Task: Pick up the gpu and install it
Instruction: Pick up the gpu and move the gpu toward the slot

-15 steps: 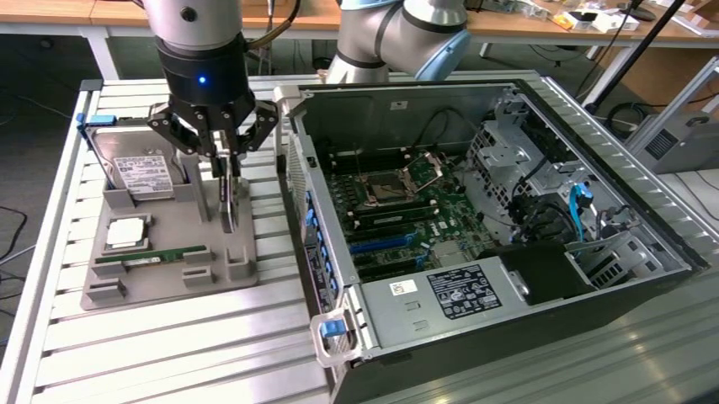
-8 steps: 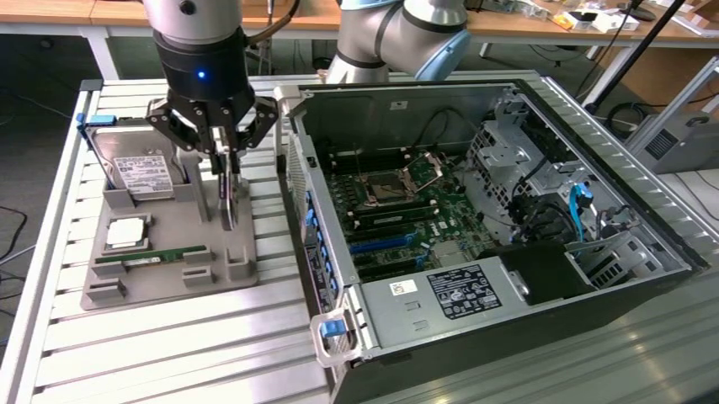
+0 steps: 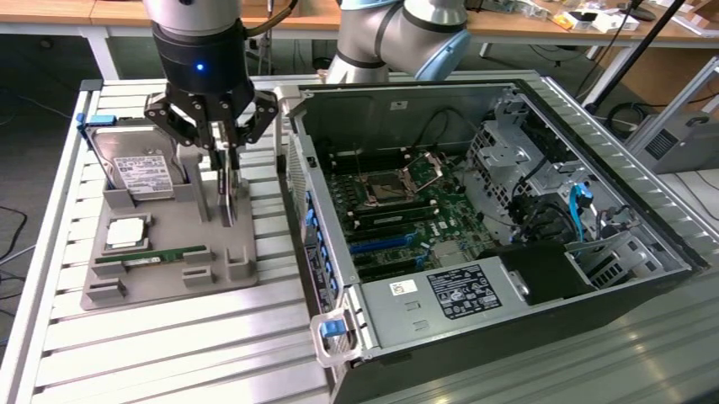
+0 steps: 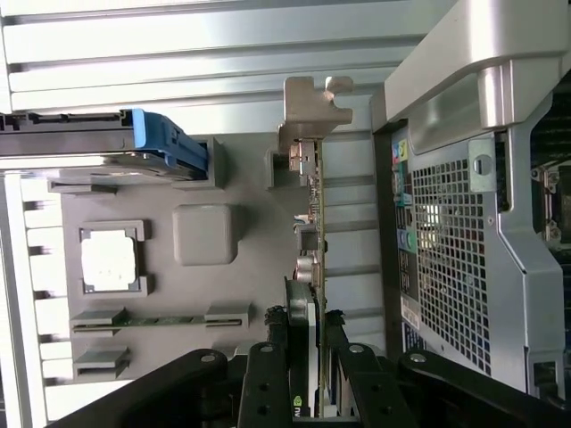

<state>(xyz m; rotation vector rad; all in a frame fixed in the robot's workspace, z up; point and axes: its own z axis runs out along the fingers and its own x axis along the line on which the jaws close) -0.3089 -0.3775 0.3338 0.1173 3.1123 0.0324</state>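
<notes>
Wrist view shows gripper clamping gpu; exterior view reveals the motherboard.

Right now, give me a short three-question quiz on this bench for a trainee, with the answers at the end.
1. True or false: the pincer is closed on the graphics card, which stands on edge.
2. Which part on the grey tray sits in a blue frame? A) the hard drive B) the processor chip C) the memory stick
3. Fill in: the open computer case lies to the exterior view's ____ of the tray.

Key: 1 true; 2 A; 3 right.
</notes>
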